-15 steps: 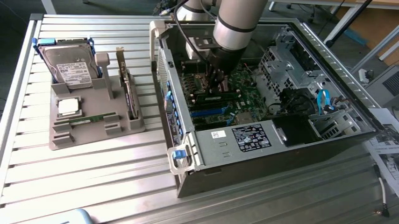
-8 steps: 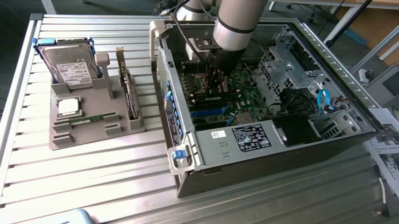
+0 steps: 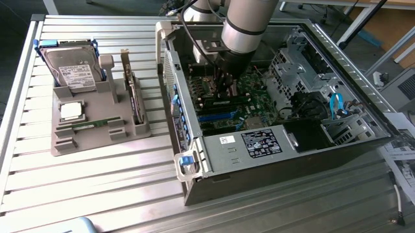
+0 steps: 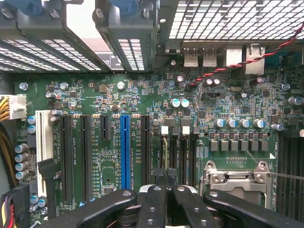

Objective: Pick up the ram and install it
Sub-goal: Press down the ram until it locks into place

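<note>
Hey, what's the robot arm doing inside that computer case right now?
The arm has reached down into the open computer case, with its claw shut just above the motherboard, close to the narrow memory slots. In the exterior view a long dark stick sits on the board below the arm, though whether that is the ram is unclear. On the gray parts holder beside the case, a hard drive, a processor chip and a thin green ram stick remain.

No text legible — labels unreadable.
</note>
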{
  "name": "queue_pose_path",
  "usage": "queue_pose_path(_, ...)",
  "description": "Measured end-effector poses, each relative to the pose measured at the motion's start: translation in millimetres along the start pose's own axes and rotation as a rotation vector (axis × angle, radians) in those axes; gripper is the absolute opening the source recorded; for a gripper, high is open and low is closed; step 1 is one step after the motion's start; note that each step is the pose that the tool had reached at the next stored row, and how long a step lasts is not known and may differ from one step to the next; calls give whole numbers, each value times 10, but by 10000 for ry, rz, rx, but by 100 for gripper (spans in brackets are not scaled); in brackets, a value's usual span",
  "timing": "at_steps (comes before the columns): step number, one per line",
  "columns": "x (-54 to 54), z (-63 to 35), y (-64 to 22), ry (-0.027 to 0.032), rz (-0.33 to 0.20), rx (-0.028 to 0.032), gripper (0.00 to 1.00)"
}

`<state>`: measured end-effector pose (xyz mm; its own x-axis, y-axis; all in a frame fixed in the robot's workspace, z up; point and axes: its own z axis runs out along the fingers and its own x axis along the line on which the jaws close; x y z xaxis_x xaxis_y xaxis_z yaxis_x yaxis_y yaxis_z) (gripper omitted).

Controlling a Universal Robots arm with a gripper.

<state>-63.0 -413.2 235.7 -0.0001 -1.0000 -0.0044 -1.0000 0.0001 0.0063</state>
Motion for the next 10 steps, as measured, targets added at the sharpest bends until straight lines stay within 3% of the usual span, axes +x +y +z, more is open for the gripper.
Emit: queue_pose_path(10,8,26,0,4,1,-2,11)
